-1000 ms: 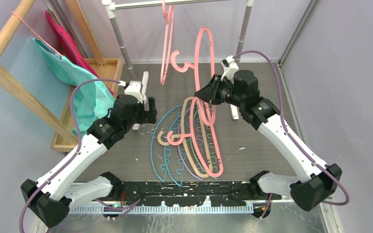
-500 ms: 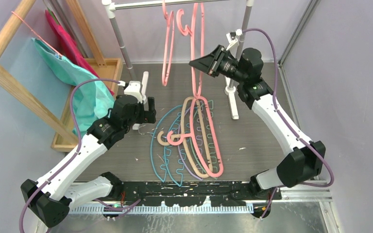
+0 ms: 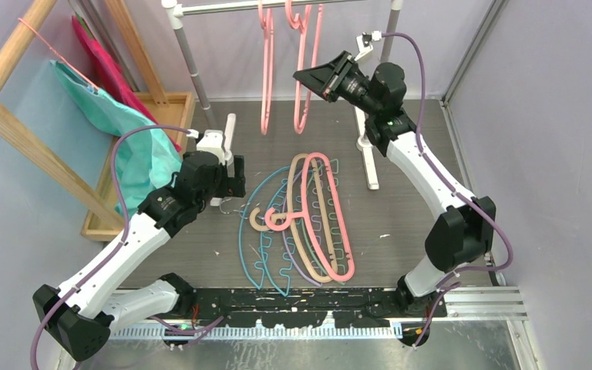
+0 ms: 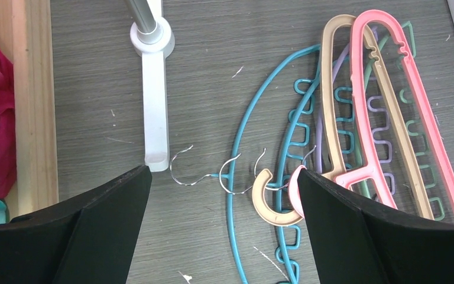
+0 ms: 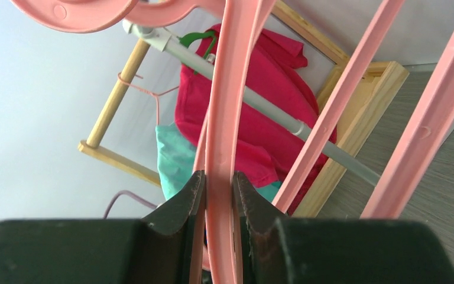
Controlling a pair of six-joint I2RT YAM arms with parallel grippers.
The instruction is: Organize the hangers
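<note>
Low in the top view, a pile of hangers point(image 3: 301, 220) is seen lying flat on the dark table point(image 3: 401, 208), near the middle of the frame. Thin blue, teal and purple ones are mixed with a beige one and a thick pink one. Just to the left of the pile, the left gripper point(image 3: 227, 173) is held above the table with its jaws wide apart and nothing between them; in its own view the wire hooks point(image 4: 236, 174) are seen right under the gap. Farther up, at the top middle of the frame, the right gripper point(image 3: 316, 77) is raised high, and its jaws are pinched on a pink hanger point(image 5: 221, 148). That hanger is seen up at the steel rail point(image 3: 277, 6), next to another pink hanger point(image 3: 266, 69) hung there. The hanging step seems to be in hand. Next, the hook probably needs to be settled over the rail before the jaws are opened, or the hanger could fall.
</note>
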